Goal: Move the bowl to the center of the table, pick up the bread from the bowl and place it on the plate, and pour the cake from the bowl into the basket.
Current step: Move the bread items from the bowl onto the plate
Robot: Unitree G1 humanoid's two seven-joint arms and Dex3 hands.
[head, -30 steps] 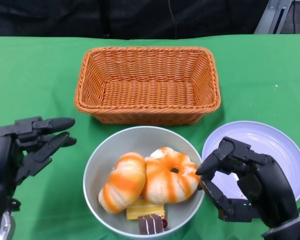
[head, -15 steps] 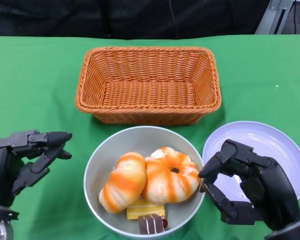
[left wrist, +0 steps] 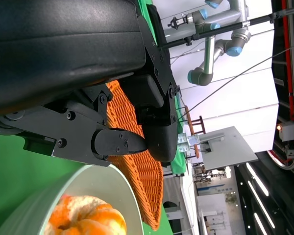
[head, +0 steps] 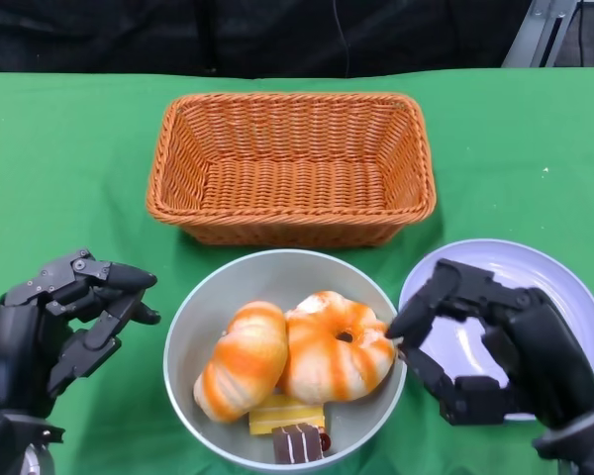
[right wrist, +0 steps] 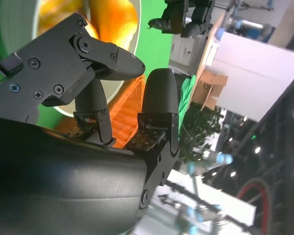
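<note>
At the bottom centre of the head view sits the grey bowl (head: 282,287), roughly mid-worktop, holding two orange-striped breads: an oval loaf (head: 241,362) on the left and a ring-shaped one (head: 339,346) on the right, with a yellow cake slice (head: 287,414) and a small brown cake (head: 297,443) tucked at the near rim. Both hands flank it without holding anything: the left hand (head: 54,332), lower left, is apart from the bowl with its fingers (head: 114,277) loosely curved and spread; the right hand (head: 500,356), lower right, hovers over the edge of the lilac plate (head: 554,287), its fingers (head: 421,312) released and pointing at the ring bread, close to the bowl's rim. The breads look light, soft and easily dented, so a gentle wrap around the ring's outer body seems safest. The bowl looks rigid and smooth, likely slippery; gripping its rim should suit pouring. Farther back, upper centre, the wicker basket (head: 292,223) looks stiff and stands just beyond the bowl.
</note>
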